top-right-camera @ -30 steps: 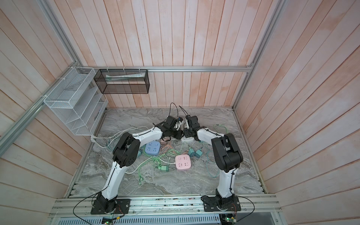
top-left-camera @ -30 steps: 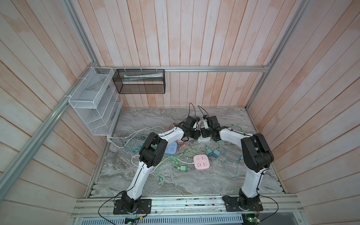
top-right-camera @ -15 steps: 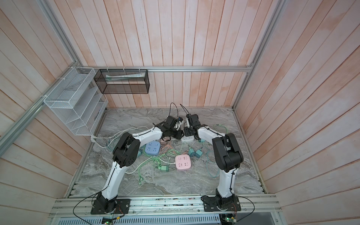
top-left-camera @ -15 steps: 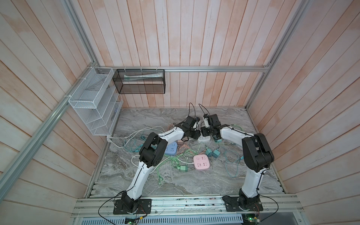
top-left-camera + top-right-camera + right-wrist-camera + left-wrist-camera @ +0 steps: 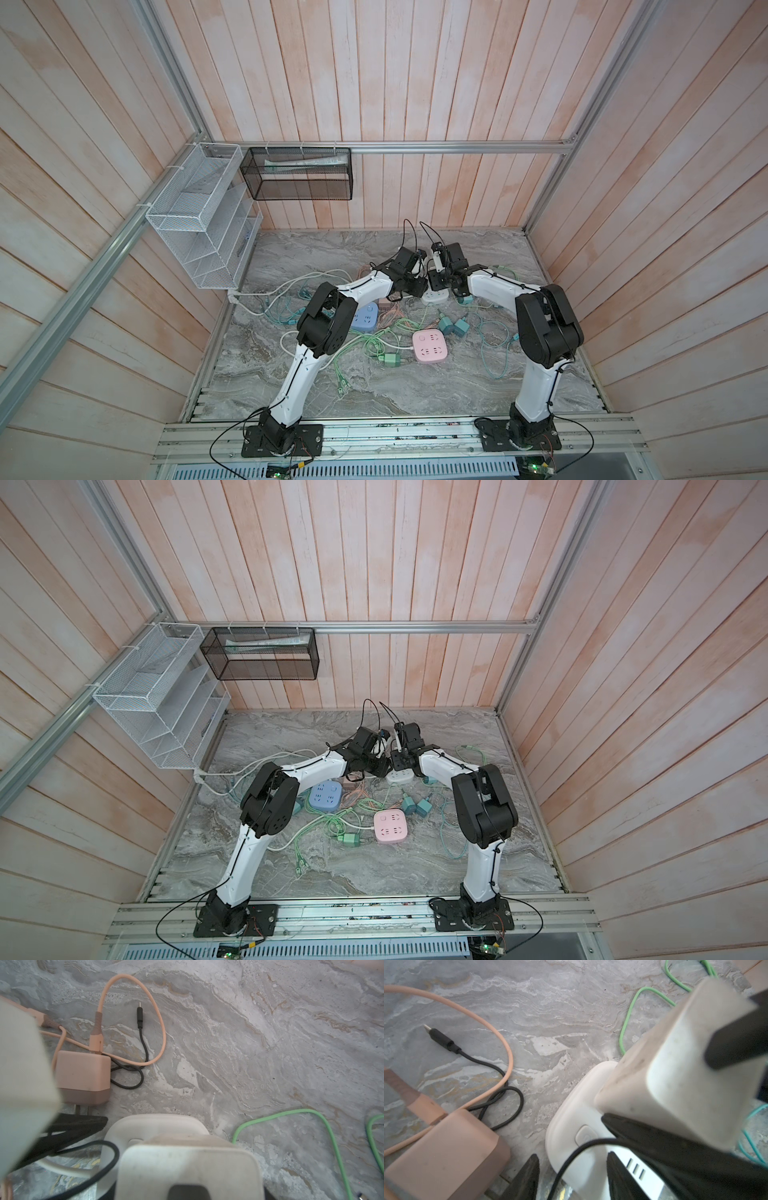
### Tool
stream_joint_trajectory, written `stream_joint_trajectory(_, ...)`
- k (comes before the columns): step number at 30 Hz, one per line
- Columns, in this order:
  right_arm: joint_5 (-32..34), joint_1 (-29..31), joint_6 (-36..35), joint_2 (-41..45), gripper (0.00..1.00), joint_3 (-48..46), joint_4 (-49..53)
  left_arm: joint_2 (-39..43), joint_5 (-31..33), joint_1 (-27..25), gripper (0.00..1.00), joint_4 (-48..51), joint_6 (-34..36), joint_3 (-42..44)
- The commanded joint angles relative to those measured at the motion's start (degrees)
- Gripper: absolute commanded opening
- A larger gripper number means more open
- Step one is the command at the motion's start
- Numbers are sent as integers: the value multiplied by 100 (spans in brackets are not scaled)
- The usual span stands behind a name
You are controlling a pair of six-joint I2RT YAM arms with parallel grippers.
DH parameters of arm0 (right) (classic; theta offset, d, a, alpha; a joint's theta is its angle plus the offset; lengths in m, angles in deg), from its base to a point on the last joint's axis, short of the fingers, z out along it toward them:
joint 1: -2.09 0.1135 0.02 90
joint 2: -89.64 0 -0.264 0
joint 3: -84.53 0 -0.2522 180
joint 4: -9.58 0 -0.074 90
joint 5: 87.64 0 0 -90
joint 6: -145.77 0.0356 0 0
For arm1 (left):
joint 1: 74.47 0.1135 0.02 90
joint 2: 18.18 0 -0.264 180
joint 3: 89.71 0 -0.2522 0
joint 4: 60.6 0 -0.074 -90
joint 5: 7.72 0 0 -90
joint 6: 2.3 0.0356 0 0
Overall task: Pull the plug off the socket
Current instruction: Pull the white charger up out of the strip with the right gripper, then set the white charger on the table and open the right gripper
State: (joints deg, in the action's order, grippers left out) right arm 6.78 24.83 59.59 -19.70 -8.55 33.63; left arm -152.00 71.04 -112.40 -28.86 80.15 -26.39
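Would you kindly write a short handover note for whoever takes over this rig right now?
Left claw: closed on the edge of the white socket, which lies on the table.
Right claw: closed on the white plug, one finger on each side.
Where: the socket is near the back middle, between the two arms, and the plug stands upright on it.
Done: both grips are made.
Left: the plug looks still seated. Pull it straight up while the left arm holds the socket down.

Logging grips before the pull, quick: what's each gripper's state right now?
Left gripper: astride the edge of the white socket; grip cannot be told.
Right gripper: closed on the white plug.
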Motion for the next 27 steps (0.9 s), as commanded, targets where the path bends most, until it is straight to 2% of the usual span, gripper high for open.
stream_joint_trajectory(1,-440,-269,229,337,15,-157,-333,-430,389,-13,54,788,157,273)
stream_joint_trajectory(11,-999,-694,185,305,16,-133,-103,-365,414,-11,54,747,214,280)
stream_joint_trajectory(17,-1592,-1089,220,16,18,73,378,-257,400,-12,57,677,237,300)
stream_joint_trajectory(20,-1751,-1231,225,-75,21,126,560,-211,354,-12,58,654,242,296)
stream_joint_trajectory(27,-2249,-1463,105,-359,26,471,1159,54,164,-21,67,441,226,333)
